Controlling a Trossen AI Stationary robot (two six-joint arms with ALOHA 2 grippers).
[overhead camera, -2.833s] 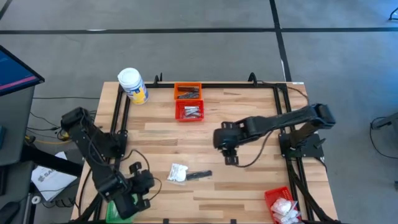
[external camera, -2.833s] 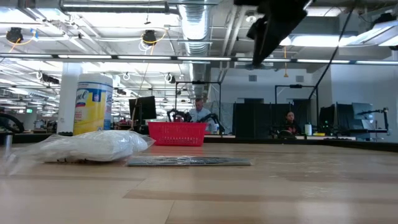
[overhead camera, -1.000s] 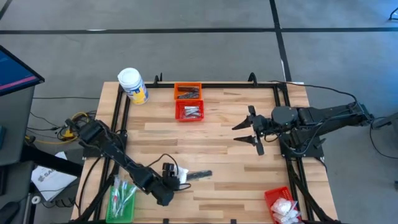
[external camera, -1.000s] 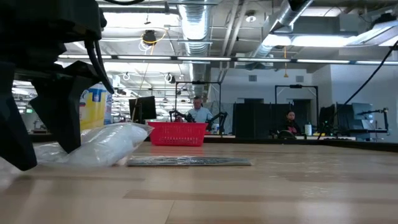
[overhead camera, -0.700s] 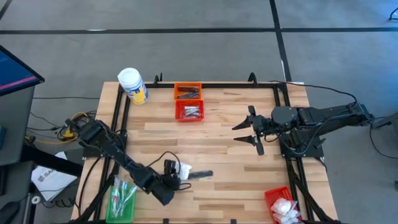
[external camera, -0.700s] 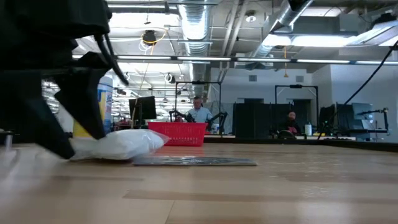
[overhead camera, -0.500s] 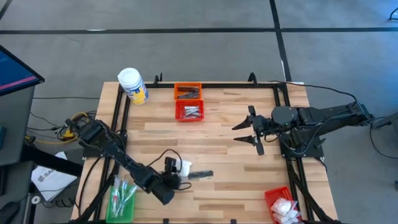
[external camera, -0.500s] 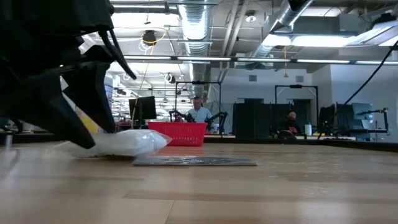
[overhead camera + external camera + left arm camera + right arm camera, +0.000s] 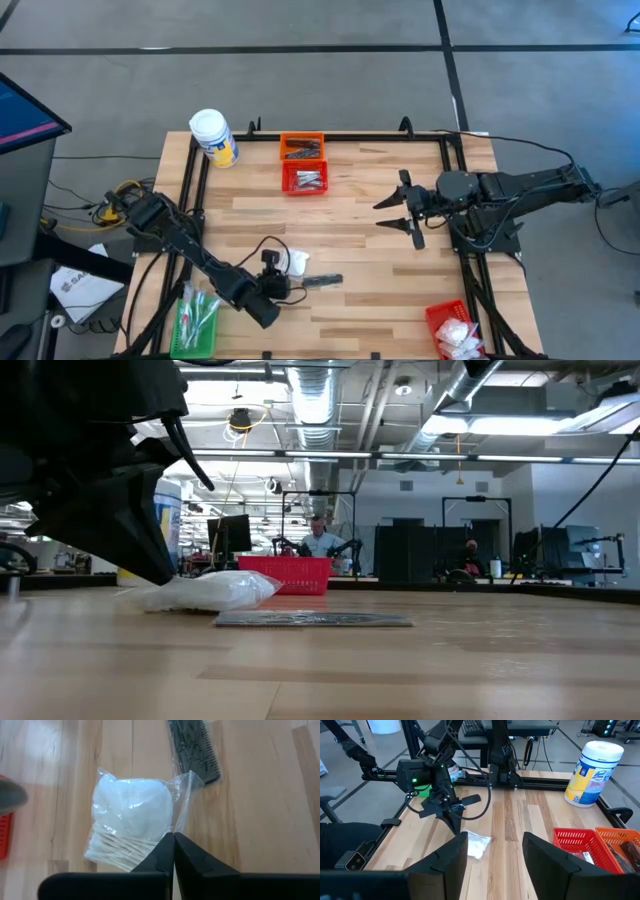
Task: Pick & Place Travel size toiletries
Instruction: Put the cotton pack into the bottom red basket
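The left gripper has its fingers clenched on nothing at the near edge of the clear packet lying on the counter, its bulk straight ahead of them; the right gripper waits released, well apart.

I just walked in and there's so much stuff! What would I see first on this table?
First, the left gripper, shut and empty at the edge of a clear bag of cotton swabs near the table's front, beside a black comb. Then the right gripper, open above the wood, and the red basket at the back.
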